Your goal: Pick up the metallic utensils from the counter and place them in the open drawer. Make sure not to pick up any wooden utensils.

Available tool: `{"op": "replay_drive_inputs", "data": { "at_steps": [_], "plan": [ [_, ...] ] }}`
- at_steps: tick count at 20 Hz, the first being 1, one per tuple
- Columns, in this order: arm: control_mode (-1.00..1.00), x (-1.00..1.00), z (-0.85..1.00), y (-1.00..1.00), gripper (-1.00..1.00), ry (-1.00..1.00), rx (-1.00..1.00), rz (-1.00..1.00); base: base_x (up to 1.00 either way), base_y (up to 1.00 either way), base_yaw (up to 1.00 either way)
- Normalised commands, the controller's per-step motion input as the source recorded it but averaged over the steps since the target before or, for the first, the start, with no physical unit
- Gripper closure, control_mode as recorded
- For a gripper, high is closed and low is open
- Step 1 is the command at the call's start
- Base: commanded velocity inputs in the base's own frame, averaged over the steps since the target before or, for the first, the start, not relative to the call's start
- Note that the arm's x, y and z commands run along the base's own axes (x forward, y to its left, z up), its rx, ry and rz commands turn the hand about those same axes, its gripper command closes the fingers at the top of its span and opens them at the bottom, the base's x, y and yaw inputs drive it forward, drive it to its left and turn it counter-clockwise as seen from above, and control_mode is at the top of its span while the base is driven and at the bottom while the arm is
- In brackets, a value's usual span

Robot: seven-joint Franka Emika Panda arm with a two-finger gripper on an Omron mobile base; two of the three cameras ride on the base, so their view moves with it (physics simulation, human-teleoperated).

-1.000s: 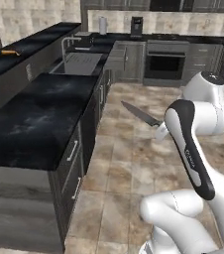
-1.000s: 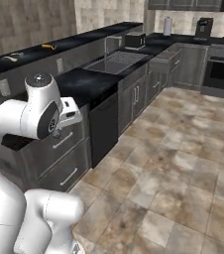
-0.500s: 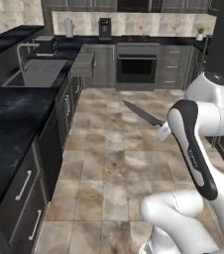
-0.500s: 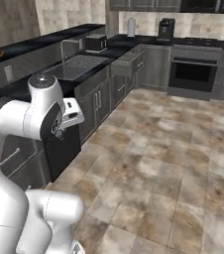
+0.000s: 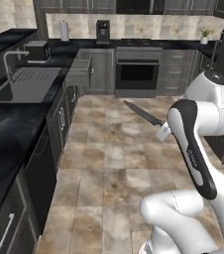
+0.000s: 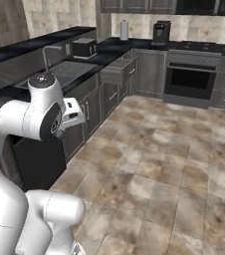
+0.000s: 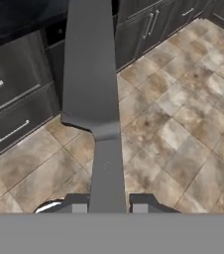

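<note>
Both base views have swung over the last second, which is the base driving and turning, not things moving. The counter (image 5: 12, 129) that sat close in front is now off to the left of the gripper (image 5: 162, 132). The oven (image 5: 137, 75) is now dead ahead, far off.

The gripper is narrow, clamped on the handle of a long flat grey utensil (image 5: 142, 113). Its pose against the arm is unchanged across the frames, so the grip looks stable in transit. In the hand view the handle runs up between the fingertips of the gripper (image 7: 106, 202) and widens into a broad blade pointing away.

The open drawer (image 5: 79, 72) has come nearer. It is ahead and left of the gripper, well apart, and sticks out from the counter run past the sink (image 5: 27, 84). The right base view shows the same drawer (image 6: 117, 74) beyond the hand.

Judgement: this is the carry leg, with one metallic utensil in hand. The base needs more travel toward the drawer before a drop is reachable.

Hard to tell:
- The blade tip is cut off at the top of the hand view.
- Knife or spatula is unclear, though the grey sheen reads as metal, not wood.
- Pad contact on the handle sits at the frame's bottom edge and is mostly cut off.
- The drawer is seen side-on and small, so its inside is unreadable and it is unclear whether anything lies in it.
- The near counter is cropped at the left edge.
</note>
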Motion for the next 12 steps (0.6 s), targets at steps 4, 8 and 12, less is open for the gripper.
{"op": "replay_drive_inputs", "data": {
  "at_steps": [4,8,12],
  "plan": [
    [1.00,0.00,0.00,0.00,1.00,0.00,0.00,0.00,0.99,0.14,-0.05],
    [1.00,0.00,0.00,0.00,1.00,0.00,0.00,0.00,1.00,0.14,-0.06],
    [1.00,0.00,0.00,0.00,1.00,0.00,0.00,0.00,0.94,0.40,-0.05]
  ]
}}
